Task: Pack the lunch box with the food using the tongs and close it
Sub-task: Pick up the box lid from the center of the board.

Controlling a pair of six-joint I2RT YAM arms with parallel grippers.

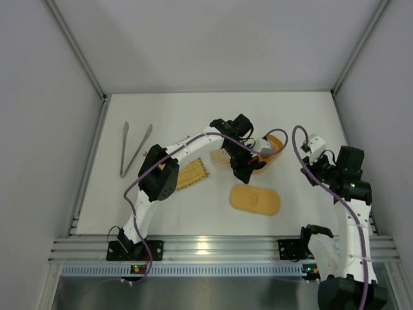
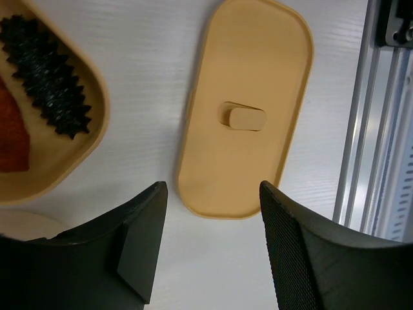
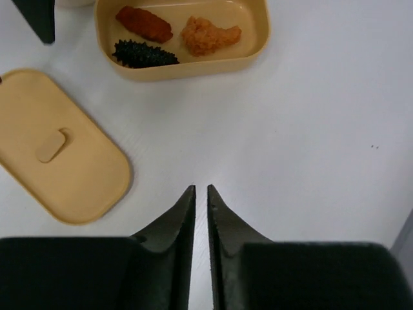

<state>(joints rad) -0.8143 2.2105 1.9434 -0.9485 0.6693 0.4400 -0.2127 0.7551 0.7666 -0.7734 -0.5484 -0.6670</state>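
While the long thin silver metal tongs (image 1: 124, 150) lie far off on the white table (image 1: 181, 116), the left fingers (image 2: 145, 219) hang partly open and empty near the flat tan plastic lid (image 2: 245, 77). The right fingers (image 3: 184, 213) are almost closed, holding nothing. Beside the lid, the rounded tan lunch box (image 3: 193, 70) sits open with spiky black food (image 3: 145, 55) inside.

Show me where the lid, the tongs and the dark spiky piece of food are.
lid (image 2: 244, 116): left wrist view, on its centre knob.
tongs (image 1: 124, 150): top view, midway along its left arm.
dark spiky piece (image 3: 145, 55): right wrist view, on its middle.
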